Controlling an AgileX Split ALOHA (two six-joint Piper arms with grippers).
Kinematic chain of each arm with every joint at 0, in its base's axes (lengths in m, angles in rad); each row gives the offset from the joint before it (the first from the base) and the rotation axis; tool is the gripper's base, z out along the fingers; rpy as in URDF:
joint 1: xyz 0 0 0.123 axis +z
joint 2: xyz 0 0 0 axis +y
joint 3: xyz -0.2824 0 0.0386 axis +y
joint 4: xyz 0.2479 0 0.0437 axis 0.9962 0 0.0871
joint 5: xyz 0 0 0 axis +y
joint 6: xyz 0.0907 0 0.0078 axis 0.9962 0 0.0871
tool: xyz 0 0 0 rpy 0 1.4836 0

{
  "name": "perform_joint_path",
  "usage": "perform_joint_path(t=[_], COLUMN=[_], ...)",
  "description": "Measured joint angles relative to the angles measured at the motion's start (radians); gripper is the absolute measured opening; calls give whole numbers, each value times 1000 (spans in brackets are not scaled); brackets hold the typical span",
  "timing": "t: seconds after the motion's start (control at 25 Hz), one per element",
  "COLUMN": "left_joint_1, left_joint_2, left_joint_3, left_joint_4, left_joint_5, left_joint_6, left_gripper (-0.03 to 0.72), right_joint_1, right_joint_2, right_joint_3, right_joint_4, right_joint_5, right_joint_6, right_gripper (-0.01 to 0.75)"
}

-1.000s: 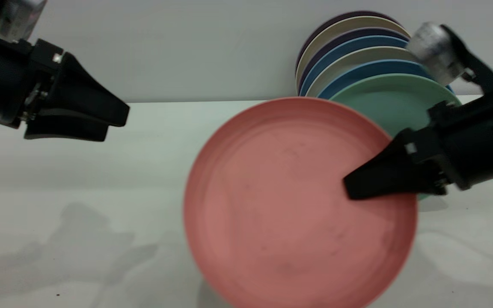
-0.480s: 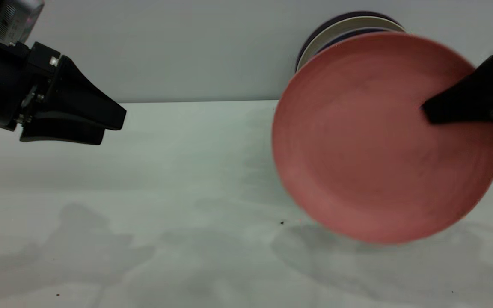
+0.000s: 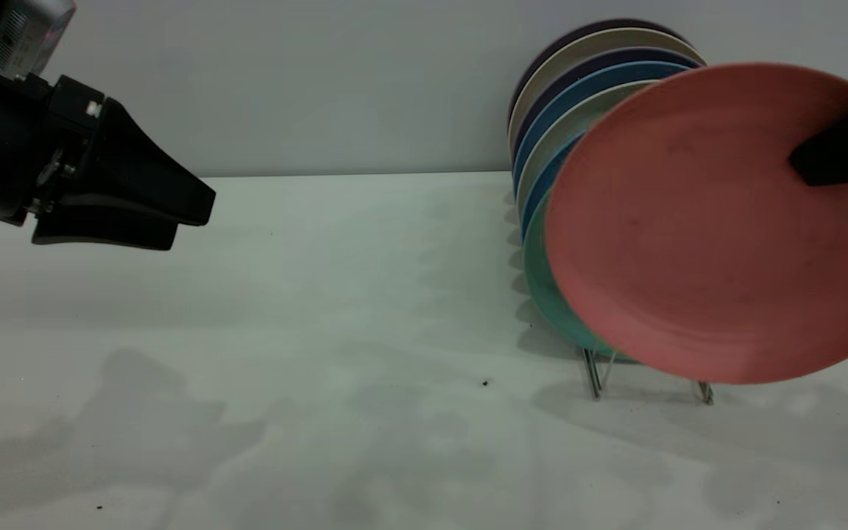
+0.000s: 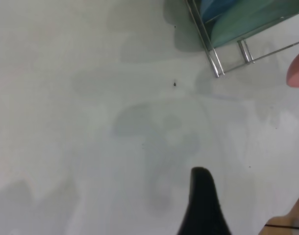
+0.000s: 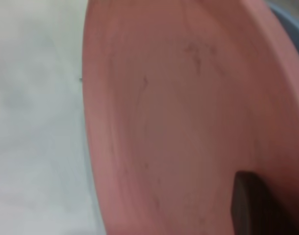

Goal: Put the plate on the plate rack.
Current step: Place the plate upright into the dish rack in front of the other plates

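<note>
One plate (image 3: 696,243) hanging before the plate rack (image 3: 648,379)
Right gripper (image 3: 829,165) is clamping its rim; stiff, smooth, liable to slip; left gripper (image 3: 174,217) is idling, jaws near-closed, holding nothing

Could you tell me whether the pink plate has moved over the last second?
Yes. The plate, held by the right gripper, has gone up and right, from low at centre to just before the teal plate.
</note>
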Motion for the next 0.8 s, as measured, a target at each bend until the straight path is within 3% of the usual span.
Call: perform_joint_path(t=[0.24,0.8], left_joint_1=[0,0], left_joint_2=[0,0], left_joint_3=[0,0], left_joint_4=[0,0], left_joint_5=[-5,-33], left_joint_6=[0,1], left_gripper=[559,559], right_joint_1=[0,0], right_joint_2=[0,0], right_joint_3=[-62,-152], right_joint_4=[-63,-75], right_joint_5=[3,125], right_joint_6=[0,0], right_gripper=[95,95])
